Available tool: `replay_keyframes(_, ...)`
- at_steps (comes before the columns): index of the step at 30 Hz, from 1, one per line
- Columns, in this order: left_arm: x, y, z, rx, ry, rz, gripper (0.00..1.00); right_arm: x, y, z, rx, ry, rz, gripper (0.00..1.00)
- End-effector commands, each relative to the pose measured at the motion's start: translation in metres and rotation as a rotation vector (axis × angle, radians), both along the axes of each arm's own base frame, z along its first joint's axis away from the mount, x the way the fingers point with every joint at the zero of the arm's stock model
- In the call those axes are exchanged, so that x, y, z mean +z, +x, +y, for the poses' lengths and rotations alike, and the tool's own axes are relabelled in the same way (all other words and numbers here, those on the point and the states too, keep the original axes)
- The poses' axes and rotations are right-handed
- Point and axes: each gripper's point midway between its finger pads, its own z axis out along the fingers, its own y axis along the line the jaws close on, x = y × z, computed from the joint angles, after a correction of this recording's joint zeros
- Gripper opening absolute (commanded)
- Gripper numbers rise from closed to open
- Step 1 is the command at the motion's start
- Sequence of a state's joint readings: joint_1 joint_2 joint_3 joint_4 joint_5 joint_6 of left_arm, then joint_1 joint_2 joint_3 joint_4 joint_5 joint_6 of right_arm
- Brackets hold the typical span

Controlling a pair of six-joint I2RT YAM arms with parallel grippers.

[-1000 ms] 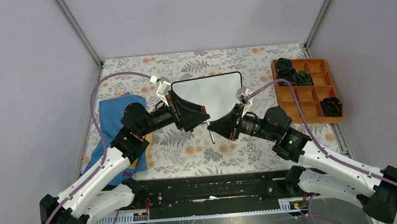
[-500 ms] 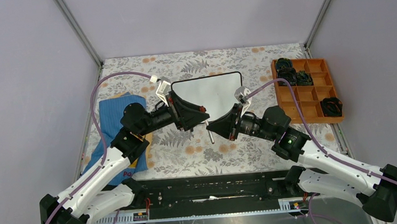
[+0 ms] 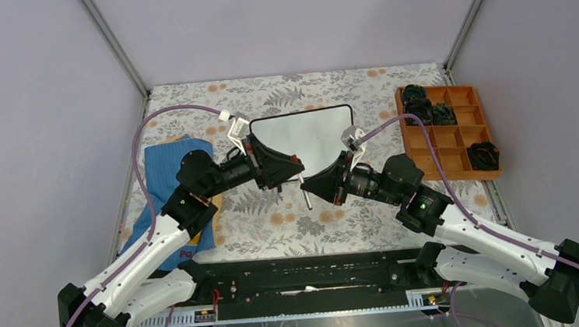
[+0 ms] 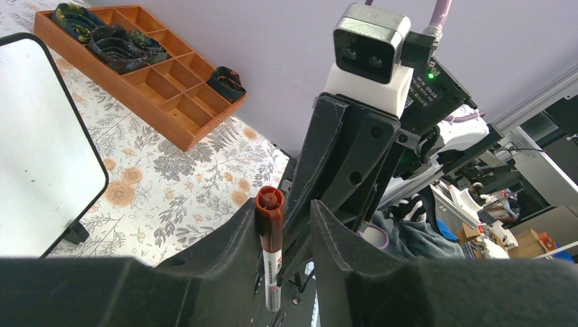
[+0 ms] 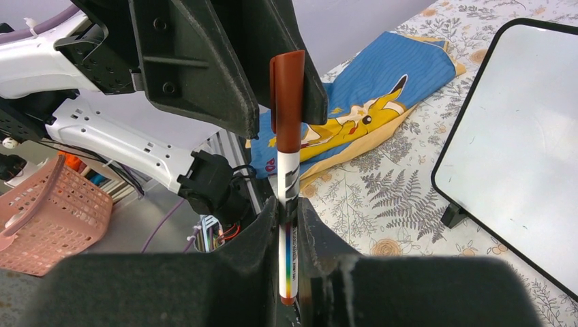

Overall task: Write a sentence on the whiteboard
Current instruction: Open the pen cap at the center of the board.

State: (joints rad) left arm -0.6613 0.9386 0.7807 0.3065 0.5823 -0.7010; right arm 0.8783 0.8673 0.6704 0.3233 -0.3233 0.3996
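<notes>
The whiteboard [image 3: 311, 134] stands at mid-table; its face is blank and no sentence shows on it. It also shows in the left wrist view [image 4: 41, 150] and the right wrist view [image 5: 518, 150]. My right gripper [image 3: 318, 186] [image 5: 287, 225] is shut on the white barrel of a marker [image 5: 286, 136] with a red-brown cap, held upright in front of the board. My left gripper [image 3: 291, 171] [image 4: 290, 218] is partly open around the capped end [image 4: 270, 208]. The cap rests against one finger, and the other finger stands apart from it.
A wooden compartment tray [image 3: 448, 131] with dark rolled items sits at the right [image 4: 157, 82]. A blue Pikachu cloth [image 3: 167, 189] lies at the left [image 5: 368, 102]. A pink basket [image 5: 48, 218] is off the table.
The right gripper with the marker has stayed in place. The left gripper's fingers have closed partway around the cap. Otherwise nothing has visibly moved.
</notes>
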Motion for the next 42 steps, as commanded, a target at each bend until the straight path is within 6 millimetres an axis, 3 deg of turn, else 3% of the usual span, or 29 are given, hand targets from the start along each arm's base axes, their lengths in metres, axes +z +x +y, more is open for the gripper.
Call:
replay_keyframes(1, 0.008, -0.004, 0.000, -0.008, -0.012, -0.029, 0.40, 0.031, 0.002, 0.001, -0.018, 0.053, -0.061, 0.00)
replay_keyframes(8, 0.006, -0.005, 0.000, -0.008, -0.009, -0.026, 0.35, 0.030, 0.003, 0.002, -0.017, 0.049, -0.061, 0.00)
replay_keyframes(17, 0.003, -0.005, 0.001, -0.008, -0.005, -0.026, 0.04, 0.034, 0.000, 0.002, -0.005, 0.070, -0.043, 0.01)
replay_keyframes(22, 0.006, -0.004, 0.004, 0.016, -0.021, -0.030, 0.00, 0.038, -0.001, 0.004, -0.001, 0.105, 0.004, 0.50)
replay_keyframes(26, 0.012, -0.006, 0.007, 0.024, -0.042, -0.034, 0.00, 0.042, -0.003, 0.006, 0.006, 0.159, 0.039, 0.58)
replay_keyframes(36, 0.017, -0.010, 0.011, 0.025, -0.067, -0.028, 0.00, 0.044, -0.005, 0.021, 0.066, 0.221, 0.135, 0.51)
replay_keyframes(39, 0.017, -0.011, 0.011, 0.025, -0.071, -0.025, 0.00, 0.044, -0.005, 0.025, 0.082, 0.229, 0.145, 0.38)
replay_keyframes(42, 0.019, -0.013, 0.013, 0.027, -0.080, -0.025, 0.00, 0.040, -0.007, 0.026, 0.091, 0.224, 0.149, 0.20)
